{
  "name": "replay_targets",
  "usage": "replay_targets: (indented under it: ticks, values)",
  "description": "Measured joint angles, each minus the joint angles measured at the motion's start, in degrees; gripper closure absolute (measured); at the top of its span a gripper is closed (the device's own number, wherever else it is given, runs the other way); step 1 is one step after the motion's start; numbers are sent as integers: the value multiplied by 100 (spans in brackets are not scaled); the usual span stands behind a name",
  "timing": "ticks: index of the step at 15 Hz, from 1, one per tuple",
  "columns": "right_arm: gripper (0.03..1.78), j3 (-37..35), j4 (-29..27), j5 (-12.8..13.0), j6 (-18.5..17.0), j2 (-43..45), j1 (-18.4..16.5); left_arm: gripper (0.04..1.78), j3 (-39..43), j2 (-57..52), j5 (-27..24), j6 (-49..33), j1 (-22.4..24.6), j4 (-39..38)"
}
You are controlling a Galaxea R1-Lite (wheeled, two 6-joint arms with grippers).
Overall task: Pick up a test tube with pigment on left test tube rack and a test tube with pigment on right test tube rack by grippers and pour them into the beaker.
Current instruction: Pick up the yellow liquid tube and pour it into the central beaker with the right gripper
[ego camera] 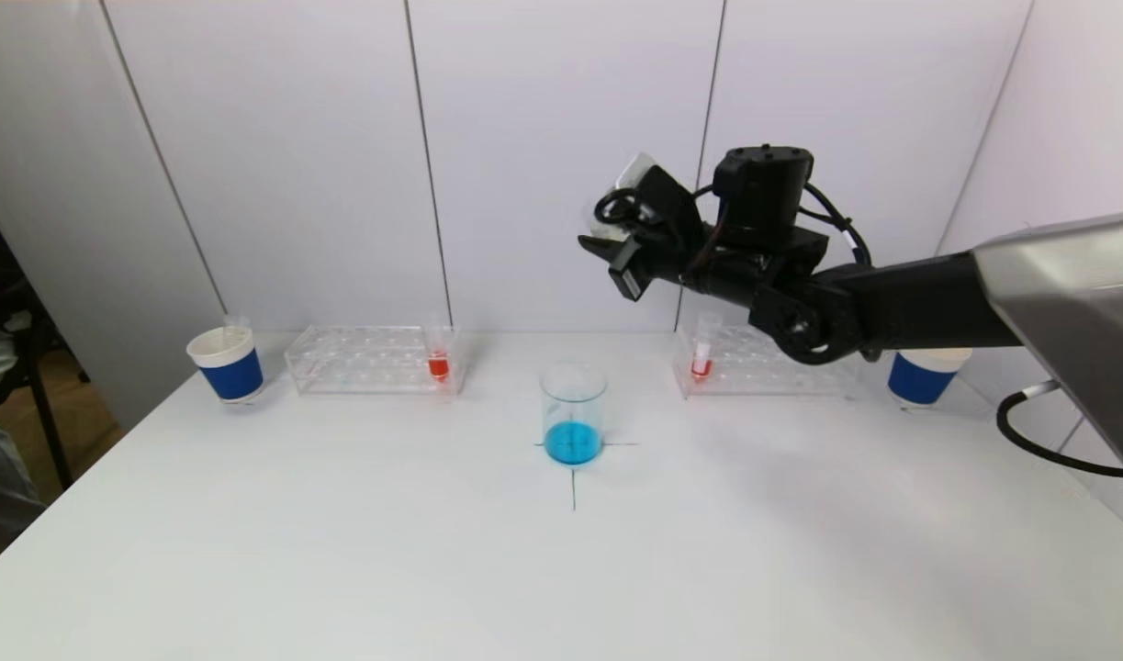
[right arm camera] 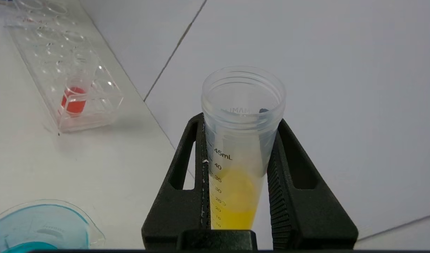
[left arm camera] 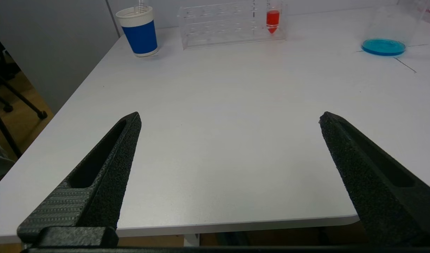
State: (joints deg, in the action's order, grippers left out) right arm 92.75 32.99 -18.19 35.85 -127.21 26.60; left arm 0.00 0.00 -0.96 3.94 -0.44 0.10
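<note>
My right gripper (ego camera: 607,234) is raised above and to the right of the beaker (ego camera: 573,413), which holds blue liquid on the table's cross mark. In the right wrist view the gripper (right arm camera: 241,121) is shut on a clear test tube (right arm camera: 241,147) with yellow pigment in its lower part, its open mouth pointing up. The left rack (ego camera: 373,360) holds a tube with red pigment (ego camera: 438,360); the right rack (ego camera: 763,363) holds another red one (ego camera: 702,356). My left gripper (left arm camera: 229,116) is open and empty, well above the table's front left edge, out of the head view.
A blue and white paper cup (ego camera: 228,364) stands left of the left rack, with a clear tube standing in it. Another cup (ego camera: 924,375) stands right of the right rack, partly behind my right arm. White wall panels rise close behind the racks.
</note>
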Motion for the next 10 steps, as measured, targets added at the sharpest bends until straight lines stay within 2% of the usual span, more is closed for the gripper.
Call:
replay_targets:
  ticks: [6,10]
  values:
    - [129,28,37,-1052,1243,-400,-124,5,0,0,0,0,0,0]
    - [129,66,384,-1460,1882,-702,-271,5,0,0,0,0,0,0]
